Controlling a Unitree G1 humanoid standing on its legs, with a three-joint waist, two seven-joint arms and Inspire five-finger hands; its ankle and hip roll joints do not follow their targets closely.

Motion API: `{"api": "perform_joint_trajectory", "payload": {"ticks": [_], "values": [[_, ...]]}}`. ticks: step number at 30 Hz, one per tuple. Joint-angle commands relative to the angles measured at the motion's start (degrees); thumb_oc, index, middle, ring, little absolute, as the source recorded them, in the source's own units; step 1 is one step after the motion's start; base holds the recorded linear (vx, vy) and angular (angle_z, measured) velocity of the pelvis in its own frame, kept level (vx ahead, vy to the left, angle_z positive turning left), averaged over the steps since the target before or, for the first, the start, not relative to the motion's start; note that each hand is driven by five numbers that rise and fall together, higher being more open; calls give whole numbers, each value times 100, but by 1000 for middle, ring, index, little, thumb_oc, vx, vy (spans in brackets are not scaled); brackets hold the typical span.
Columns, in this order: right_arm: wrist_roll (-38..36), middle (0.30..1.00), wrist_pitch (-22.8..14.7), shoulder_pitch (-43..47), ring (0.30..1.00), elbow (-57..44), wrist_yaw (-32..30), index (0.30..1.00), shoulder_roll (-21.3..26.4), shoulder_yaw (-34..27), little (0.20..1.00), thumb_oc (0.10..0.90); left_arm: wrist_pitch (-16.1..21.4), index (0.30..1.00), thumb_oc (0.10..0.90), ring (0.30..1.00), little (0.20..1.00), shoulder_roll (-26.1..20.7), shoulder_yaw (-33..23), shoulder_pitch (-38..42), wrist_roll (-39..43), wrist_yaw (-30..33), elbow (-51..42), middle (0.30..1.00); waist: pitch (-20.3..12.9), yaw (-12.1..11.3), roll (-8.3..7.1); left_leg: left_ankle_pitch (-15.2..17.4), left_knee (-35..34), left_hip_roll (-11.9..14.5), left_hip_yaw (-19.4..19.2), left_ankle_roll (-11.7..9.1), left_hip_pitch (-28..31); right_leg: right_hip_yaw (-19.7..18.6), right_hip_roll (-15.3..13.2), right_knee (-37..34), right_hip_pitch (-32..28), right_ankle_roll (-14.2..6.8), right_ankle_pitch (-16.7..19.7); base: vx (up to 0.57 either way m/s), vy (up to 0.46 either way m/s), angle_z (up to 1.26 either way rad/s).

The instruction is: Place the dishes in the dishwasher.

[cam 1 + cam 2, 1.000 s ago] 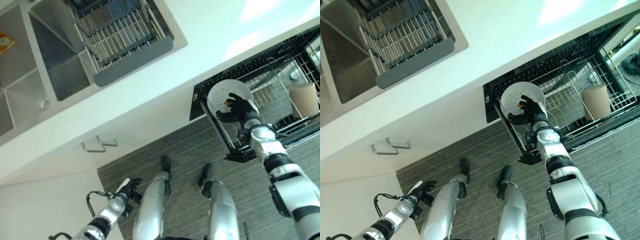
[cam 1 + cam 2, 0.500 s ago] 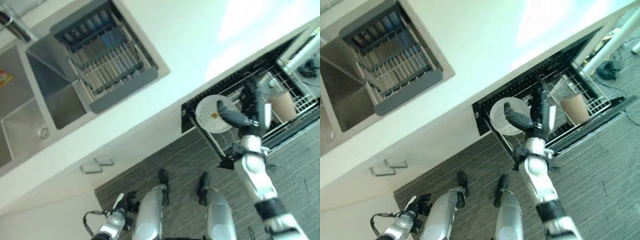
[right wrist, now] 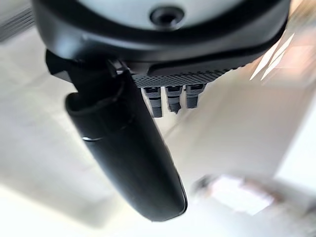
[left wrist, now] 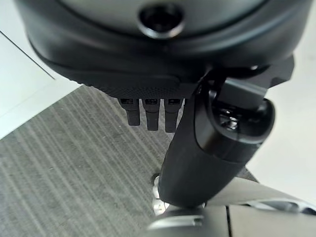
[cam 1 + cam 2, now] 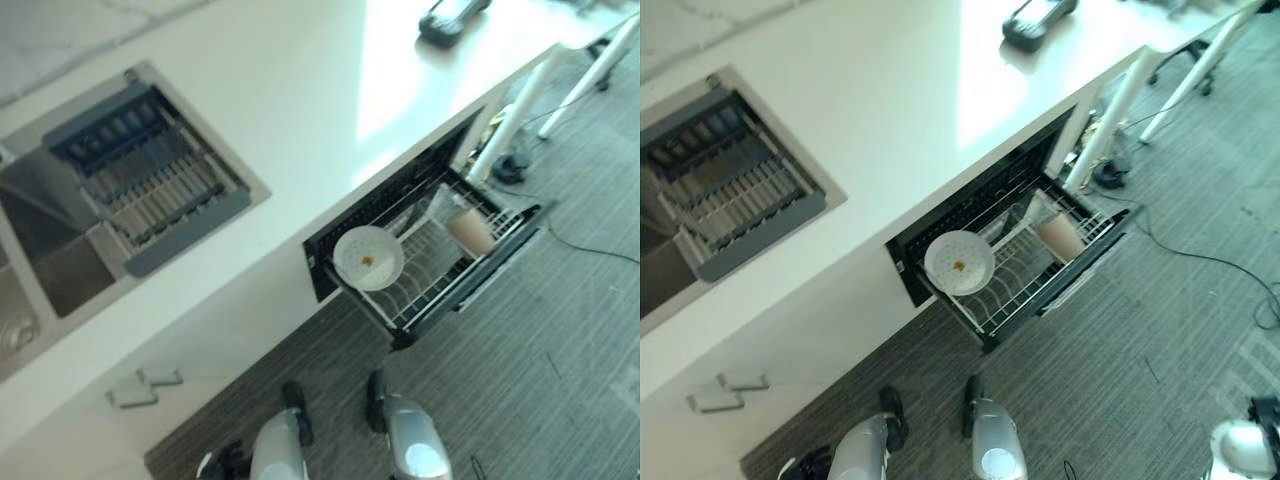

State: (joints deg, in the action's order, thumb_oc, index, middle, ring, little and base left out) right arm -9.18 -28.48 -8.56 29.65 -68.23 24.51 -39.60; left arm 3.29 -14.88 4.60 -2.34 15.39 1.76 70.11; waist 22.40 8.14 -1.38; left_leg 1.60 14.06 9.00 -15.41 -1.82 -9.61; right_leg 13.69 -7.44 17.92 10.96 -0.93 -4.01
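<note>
A white plate (image 5: pixel 368 258) with an orange speck lies face up at the near-left end of the pulled-out dishwasher rack (image 5: pixel 432 282), with no hand on it. A beige cup (image 5: pixel 470 231) sits further right in the same rack. My left hand (image 4: pixel 148 64) hangs over the grey floor, its fingers (image 4: pixel 152 114) straight and its thumb relaxed, holding nothing. My right hand (image 3: pixel 163 54) is also empty, with straight fingers (image 3: pixel 173 101) before a pale blurred surface.
The white counter (image 5: pixel 300 120) runs above the dishwasher. A sink with a grey drying rack (image 5: pixel 150 190) is set in its left part. A dark device (image 5: pixel 450 18) lies at the counter's far end. White table legs (image 5: pixel 515 110) stand right of the dishwasher.
My right hand has let go of the plate and drawn away from the dishwasher. The plate stays lying in the rack. The camera has pulled back and swung, so the whole scene has shifted.
</note>
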Motion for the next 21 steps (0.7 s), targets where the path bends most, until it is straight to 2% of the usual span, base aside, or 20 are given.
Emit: {"api": "perform_joint_trajectory", "payload": {"ticks": [1, 4, 7, 11, 15, 21], "values": [[-614, 900, -504, 491, 900, 500, 319, 900, 356, 437, 900, 800, 190, 900, 800, 900, 900, 13, 414, 236, 229, -136, -181, 900, 242, -59, 177, 1157, 313, -75, -60, 368, 391, -185, -86, 317, -382, -132, -949, 72, -34, -7], [-384, 900, -417, 708, 900, 1630, 819, 900, 426, 1094, 900, 800, 266, 900, 800, 900, 900, 74, 776, 420, 436, -159, -243, 900, 306, -131, 260, 1098, 313, -89, -13, 341, 318, -146, -110, 309, -345, -85, -931, 52, 6, -13], [146, 900, 25, 924, 900, 1726, 998, 900, 478, 1759, 900, 800, 262, 900, 800, 900, 900, 78, 987, 496, 508, -149, -488, 900, 426, -223, 326, 1048, 313, -162, 96, 360, 174, -119, -154, 381, -220, -60, -944, -27, 16, 5], [596, 900, 411, 1461, 900, 1849, 1142, 900, 504, 3054, 900, 800, 409, 900, 800, 900, 900, 29, 1197, 510, 635, -233, -855, 900, 671, -458, 436, 945, 313, -296, 338, 417, -90, -63, -197, 625, 50, -13, -1004, -31, 17, 19], [590, 900, 597, 1893, 900, 1889, 1163, 900, 640, 3643, 900, 800, 522, 900, 800, 900, 900, -100, 1361, 581, 540, -125, -1178, 900, 739, -635, 500, 823, 313, -407, 411, 456, -432, 31, -301, 1073, 485, 22, -1109, -36, 18, 46], [1031, 900, 472, 2430, 900, 1610, 1156, 900, 1000, 4113, 900, 800, 480, 900, 800, 900, 900, -323, 1560, 673, 505, 96, -1753, 900, 739, -882, 557, 808, 693, -465, 461, 522, -1134, 179, -541, 2002, 1206, 135, -1395, -42, -1, 30]]}}
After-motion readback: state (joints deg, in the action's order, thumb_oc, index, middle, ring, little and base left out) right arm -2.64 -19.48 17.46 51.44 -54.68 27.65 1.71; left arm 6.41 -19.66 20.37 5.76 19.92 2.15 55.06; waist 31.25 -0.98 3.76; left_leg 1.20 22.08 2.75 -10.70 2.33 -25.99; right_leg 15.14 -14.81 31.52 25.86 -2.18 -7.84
